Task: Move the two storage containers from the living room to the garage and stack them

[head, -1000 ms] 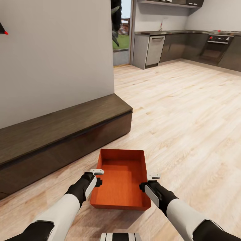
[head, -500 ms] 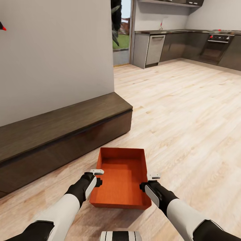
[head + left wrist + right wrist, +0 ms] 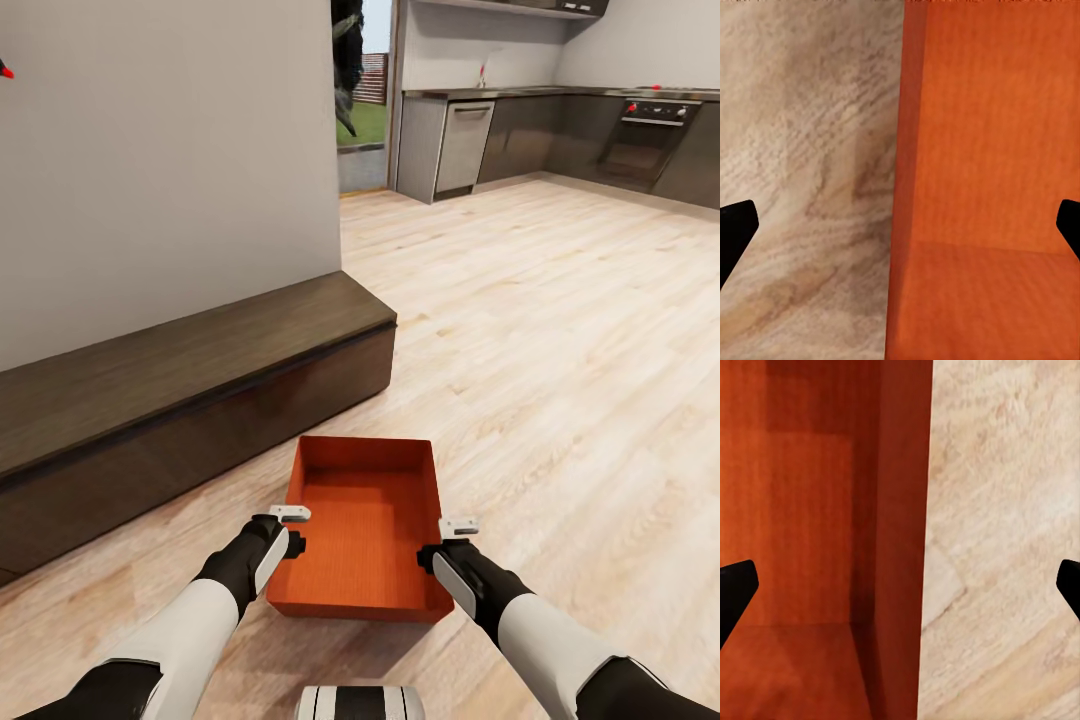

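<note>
One orange-red storage container (image 3: 360, 530) sits open-top on the light wood plank floor (image 3: 560, 350) of the living room, right in front of me. My left gripper (image 3: 293, 530) is at its left long wall and my right gripper (image 3: 445, 540) at its right long wall. In the left wrist view the container (image 3: 990, 150) wall runs between the wide-apart black fingertips (image 3: 735, 236) of the left gripper (image 3: 900, 232), which is open. The right gripper (image 3: 900, 592) straddles the other wall of the container (image 3: 795, 510) the same way, also open.
A long dark low cabinet (image 3: 180, 400) runs along the grey wall (image 3: 170, 150) at the left, its corner close to the container. Beyond are a doorway (image 3: 360, 110) to the outside and kitchen counters (image 3: 520, 140) with an oven (image 3: 645, 140). Wood floor stretches to the right.
The whole view has shifted slightly; the container now lies a little farther up the picture relative to the grippers. Both grippers keep their places at its walls.
</note>
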Tool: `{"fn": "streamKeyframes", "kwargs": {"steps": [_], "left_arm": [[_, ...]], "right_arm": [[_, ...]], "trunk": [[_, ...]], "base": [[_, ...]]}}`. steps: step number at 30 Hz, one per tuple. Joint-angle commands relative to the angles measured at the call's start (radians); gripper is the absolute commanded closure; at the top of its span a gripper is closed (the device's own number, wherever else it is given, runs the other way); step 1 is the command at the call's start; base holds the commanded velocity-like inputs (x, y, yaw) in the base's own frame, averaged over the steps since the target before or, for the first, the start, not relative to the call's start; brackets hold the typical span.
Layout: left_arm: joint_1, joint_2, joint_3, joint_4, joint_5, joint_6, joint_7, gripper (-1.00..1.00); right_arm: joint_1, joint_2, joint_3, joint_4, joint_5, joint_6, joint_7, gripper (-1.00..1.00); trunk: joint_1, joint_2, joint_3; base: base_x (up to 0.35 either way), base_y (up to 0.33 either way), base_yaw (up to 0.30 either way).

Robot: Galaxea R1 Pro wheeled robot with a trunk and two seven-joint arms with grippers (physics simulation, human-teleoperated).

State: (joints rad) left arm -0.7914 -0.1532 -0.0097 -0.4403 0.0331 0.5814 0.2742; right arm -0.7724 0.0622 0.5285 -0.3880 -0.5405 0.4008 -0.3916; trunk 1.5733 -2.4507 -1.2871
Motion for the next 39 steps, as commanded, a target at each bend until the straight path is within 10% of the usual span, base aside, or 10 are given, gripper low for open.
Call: {"fn": "streamKeyframes", "kwargs": {"steps": [1, 39], "left_arm": [[0.0, 0.0, -0.001, -0.002, 0.004, 0.005, 0.005, -1.0], [0.0, 0.0, -0.001, 0.029, 0.006, 0.0, 0.0, -1.0]], "right_arm": [[-0.001, -0.001, 0.008, -0.002, -0.009, 0.004, -0.008, -1.0], [-0.001, -0.001, 0.008, -0.002, -0.009, 0.004, -0.007, -1.0]], "trunk": [[0.0, 0.0, -0.001], [0.027, -0.05, -0.027]], "base": [[0.0, 0.0, 0.0], [0.0, 0.0, 0.0]]}}
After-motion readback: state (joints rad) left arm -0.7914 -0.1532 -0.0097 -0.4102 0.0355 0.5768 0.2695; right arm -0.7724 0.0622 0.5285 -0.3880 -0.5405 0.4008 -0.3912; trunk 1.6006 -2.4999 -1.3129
